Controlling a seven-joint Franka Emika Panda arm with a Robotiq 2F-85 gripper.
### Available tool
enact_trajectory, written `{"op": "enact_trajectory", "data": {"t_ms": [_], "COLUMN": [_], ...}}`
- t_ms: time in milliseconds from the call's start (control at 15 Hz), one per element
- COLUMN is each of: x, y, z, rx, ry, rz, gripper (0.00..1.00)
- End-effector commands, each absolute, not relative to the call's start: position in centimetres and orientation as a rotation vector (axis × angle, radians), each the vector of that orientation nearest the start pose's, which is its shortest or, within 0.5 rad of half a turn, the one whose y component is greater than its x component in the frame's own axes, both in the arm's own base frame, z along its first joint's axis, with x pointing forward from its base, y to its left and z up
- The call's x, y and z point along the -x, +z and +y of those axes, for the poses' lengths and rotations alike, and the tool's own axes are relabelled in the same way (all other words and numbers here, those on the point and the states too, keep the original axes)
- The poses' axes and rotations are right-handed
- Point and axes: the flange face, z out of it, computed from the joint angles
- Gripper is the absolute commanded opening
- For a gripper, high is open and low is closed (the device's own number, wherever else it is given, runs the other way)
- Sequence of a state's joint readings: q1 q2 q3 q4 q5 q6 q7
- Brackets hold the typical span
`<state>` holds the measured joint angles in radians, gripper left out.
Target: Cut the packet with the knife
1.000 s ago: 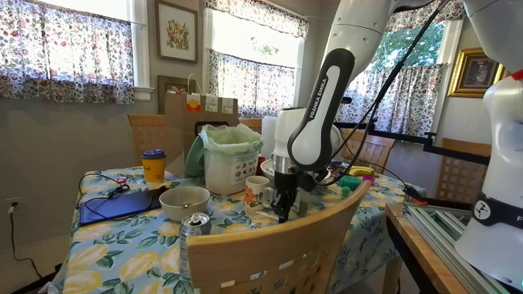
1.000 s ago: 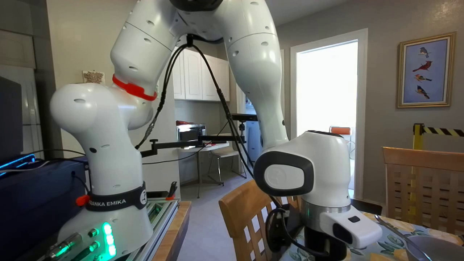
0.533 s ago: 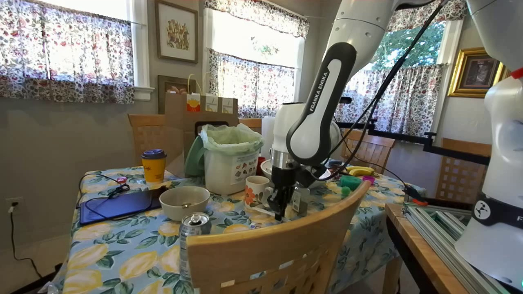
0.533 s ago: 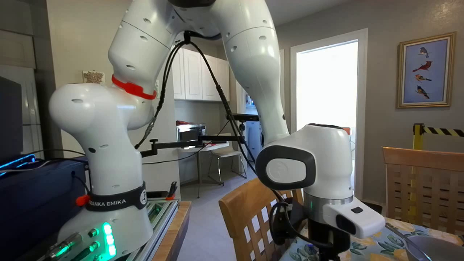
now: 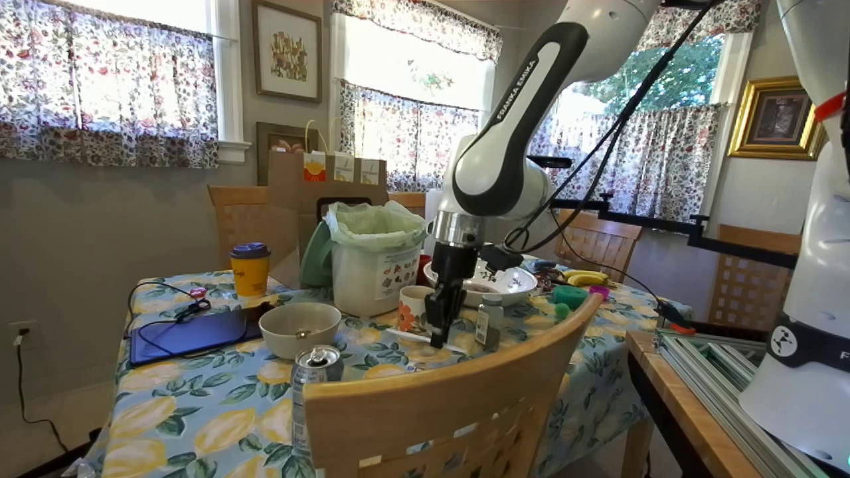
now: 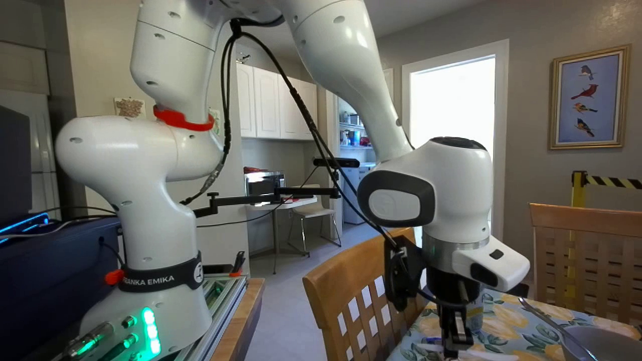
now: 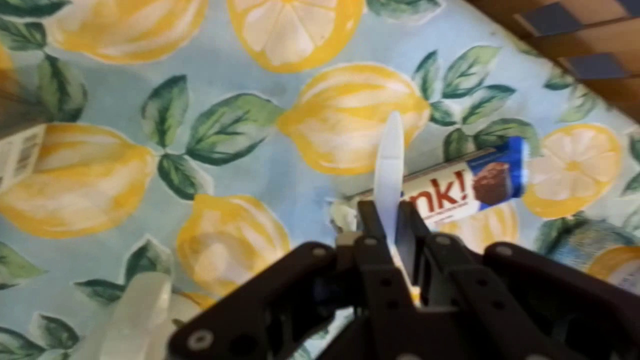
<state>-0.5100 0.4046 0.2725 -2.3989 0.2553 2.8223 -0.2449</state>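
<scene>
Near the mug (image 5: 410,311), though apart from it, the packet (image 7: 450,192) lies on the tablecloth (image 7: 280,185), its end nearer the mug partly hidden behind the gripper (image 5: 439,342) in the wrist view. The gripper is also beside the mug, pinching the knife (image 7: 391,172), which crosses the packet in that view — whether they touch I cannot tell. The packet looks like a snack bar in a thin wrapper: light, slick outside, firm but giving within (the print suggests chocolate, so crumbs are possible), and likely to skid under a stroke — best pinned at its blue end, away from the mug. The knife seems light white plastic, bendy, so a hold close to its blade should twist least
</scene>
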Motion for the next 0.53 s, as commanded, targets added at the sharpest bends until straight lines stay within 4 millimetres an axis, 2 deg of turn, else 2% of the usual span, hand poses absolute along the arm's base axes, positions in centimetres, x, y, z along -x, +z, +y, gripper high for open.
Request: {"op": "enact_trajectory", "data": {"t_ms": [0, 200, 467], "x": [-47.2, -46.3, -44.2], "y": [18.4, 19.4, 18.9], "z": [-12.7, -14.2, -16.8], "rx": [2.799, 2.628, 2.472], "ry": [-0.084, -0.039, 0.073], "rz": [0.229, 0.157, 0.102], "gripper": [0.03, 0.03, 0.03]}}
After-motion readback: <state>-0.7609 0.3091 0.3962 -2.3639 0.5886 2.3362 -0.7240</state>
